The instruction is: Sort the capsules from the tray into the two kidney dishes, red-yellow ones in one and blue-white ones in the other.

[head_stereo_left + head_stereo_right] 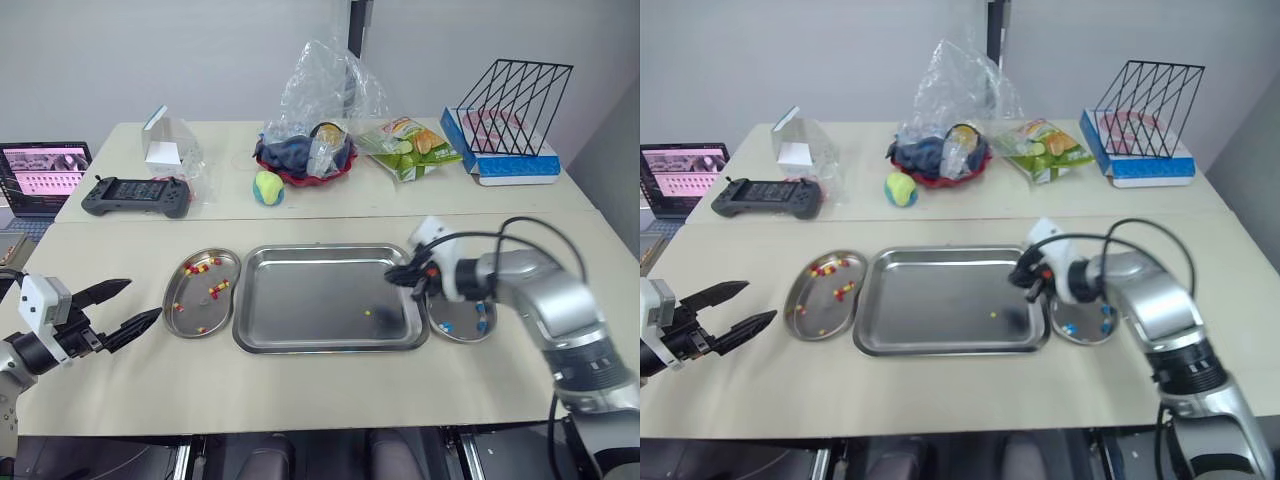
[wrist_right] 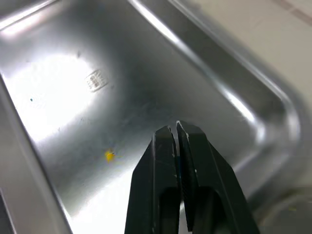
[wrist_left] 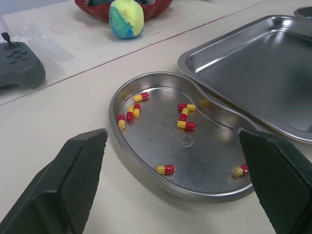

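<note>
Tray (image 1: 330, 347) before us, one tiny yellowish speck (image 1: 368, 312) lying toward its right end, our right gripper (image 1: 412, 277) over that end with fingers together, our left gripper (image 1: 144, 298) left of the left dish (image 1: 196, 301), fingers apart.

The right arm (image 1: 530, 285) hides part of the right kidney dish (image 1: 463, 335); a yellow speck (image 1: 368, 312) in the tray (image 1: 300, 300) is too small to identify.

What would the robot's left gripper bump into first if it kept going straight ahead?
Probably the near rim of the kidney dish holding red-yellow capsules. The left gripper points at it, though its height is unclear.
</note>
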